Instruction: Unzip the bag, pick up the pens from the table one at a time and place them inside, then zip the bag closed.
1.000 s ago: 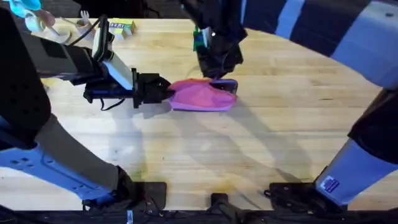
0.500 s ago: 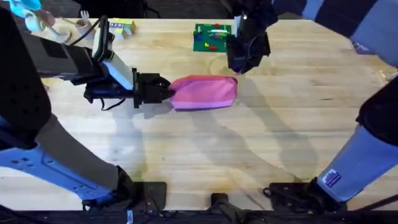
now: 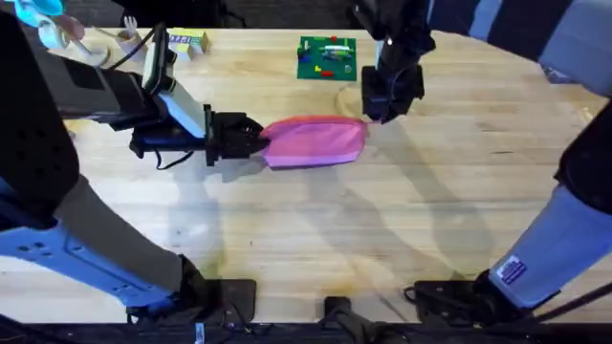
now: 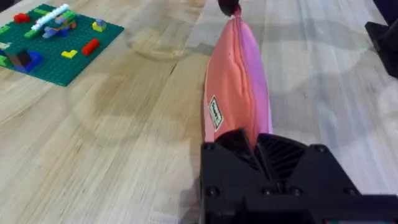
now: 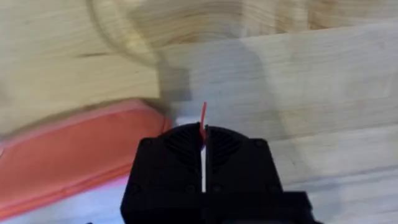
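The pink bag (image 3: pixel 314 141) lies lengthwise on the table (image 3: pixel 430 210), and its top zipper looks closed in the left wrist view (image 4: pixel 236 81). My left gripper (image 3: pixel 256 143) is shut on the bag's left end, and pink fabric is pinched between its black fingers (image 4: pixel 255 146). My right gripper (image 3: pixel 375 113) sits at the bag's right end, shut on the thin pink zipper pull (image 5: pixel 203 118). The bag's corner (image 5: pixel 68 149) lies just beside it. The pens are out of view.
A green board with small parts (image 3: pixel 327 57) lies behind the bag near the table's far edge, also seen in the left wrist view (image 4: pixel 50 40). A yellow box (image 3: pixel 186 41) and small items sit at the back left. Bare wood stretches in front and to the right.
My right gripper has travelled to the right along the bag's top to its right end, uncovering the green board. The bag's opening has drawn shut. The left gripper has held still.
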You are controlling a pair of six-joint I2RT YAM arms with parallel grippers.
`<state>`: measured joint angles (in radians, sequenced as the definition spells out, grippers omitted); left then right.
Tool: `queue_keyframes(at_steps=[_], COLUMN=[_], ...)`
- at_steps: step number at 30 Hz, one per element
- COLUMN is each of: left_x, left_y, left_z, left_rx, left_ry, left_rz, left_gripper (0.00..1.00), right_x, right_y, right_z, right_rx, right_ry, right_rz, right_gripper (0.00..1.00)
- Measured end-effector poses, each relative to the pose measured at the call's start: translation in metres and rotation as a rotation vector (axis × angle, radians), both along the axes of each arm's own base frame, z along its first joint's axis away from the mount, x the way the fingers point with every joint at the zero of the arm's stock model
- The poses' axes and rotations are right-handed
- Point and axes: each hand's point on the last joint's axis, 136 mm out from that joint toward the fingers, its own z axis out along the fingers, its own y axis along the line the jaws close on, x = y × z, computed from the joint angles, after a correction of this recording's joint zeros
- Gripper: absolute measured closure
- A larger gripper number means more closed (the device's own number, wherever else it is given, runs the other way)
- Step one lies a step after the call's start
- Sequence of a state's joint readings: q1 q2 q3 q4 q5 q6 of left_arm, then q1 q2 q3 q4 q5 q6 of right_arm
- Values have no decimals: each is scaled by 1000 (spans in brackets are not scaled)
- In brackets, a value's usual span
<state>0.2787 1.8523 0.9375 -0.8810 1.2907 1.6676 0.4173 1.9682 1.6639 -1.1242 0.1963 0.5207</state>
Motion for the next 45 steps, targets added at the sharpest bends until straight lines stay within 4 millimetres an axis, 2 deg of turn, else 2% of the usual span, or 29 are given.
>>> queue_keyframes(at_steps=[6, 12, 18, 19, 21, 25, 28, 29, 31, 37, 45], left_x=[0, 0, 0, 0, -1, 0, -1, -1, -1, -1, -1], left_y=[0, 0, 0, 0, 0, 3, 3, 3, 3, 3, 3], left_z=[0, 0, 0, 0, -2, -3, -4, -4, -4, -4, -4], left_rx=[0, 0, 0, 0, 9, 19, 23, 24, 26, 26, 26], left_ry=[1, 0, 1, 1, 3, 4, 5, 5, 6, 6, 5], left_rz=[-2, -2, -2, -2, -2, 2, 1, 0, 0, 0, 0], left_gripper=[958, 958, 958, 958, 958, 958, 958, 958, 958, 958, 958], right_x=[-1, 7, 6, 5, 5, 2, 6, 8, 9, 6, -19], right_y=[-9, -7, -7, -7, -14, -30, -33, -31, -29, -23, -24], right_z=[-18, -19, -19, -19, -19, -13, 1, 7, 21, 63, 96], right_rx=[50, 89, 88, 87, 65, 31, 29, 33, 41, 71, 68], right_ry=[25, 2, 7, 9, 10, 31, 15, 4, -19, -98, -115], right_rz=[-67, -86, -87, -89, -93, -122, -122, -113, -99, -60, 47], right_gripper=[968, 969, 968, 945, 772, 545, 133, 40, 8, 5, 5])
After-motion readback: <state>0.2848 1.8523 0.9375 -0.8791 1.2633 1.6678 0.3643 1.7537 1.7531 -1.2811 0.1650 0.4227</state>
